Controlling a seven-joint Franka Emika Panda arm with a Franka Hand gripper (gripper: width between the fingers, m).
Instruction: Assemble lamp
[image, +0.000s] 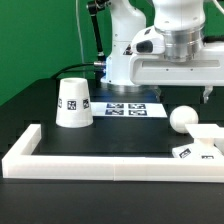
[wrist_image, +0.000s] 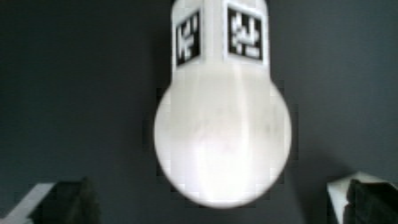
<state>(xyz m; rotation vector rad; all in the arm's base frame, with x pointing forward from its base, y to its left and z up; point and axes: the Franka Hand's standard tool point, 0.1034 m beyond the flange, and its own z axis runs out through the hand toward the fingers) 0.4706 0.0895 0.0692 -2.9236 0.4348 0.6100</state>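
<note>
The white bulb (image: 184, 118) lies on its side on the black table at the exterior view's right. In the wrist view the bulb (wrist_image: 221, 120) fills the middle, with its tagged neck pointing away from the fingertips. My gripper (image: 186, 92) hovers just above it, open and empty. In the wrist view my gripper (wrist_image: 214, 205) has one dark finger on each side of the bulb's round end, not touching it. The flat base (image: 200, 146) lies just in front of the bulb. The cone shade (image: 74, 103) stands at the exterior view's left.
The long white border bar (image: 110, 161) runs along the front and up the left side of the table. The marker board (image: 133, 108) lies flat behind the middle, in front of the robot's white body (image: 125, 60).
</note>
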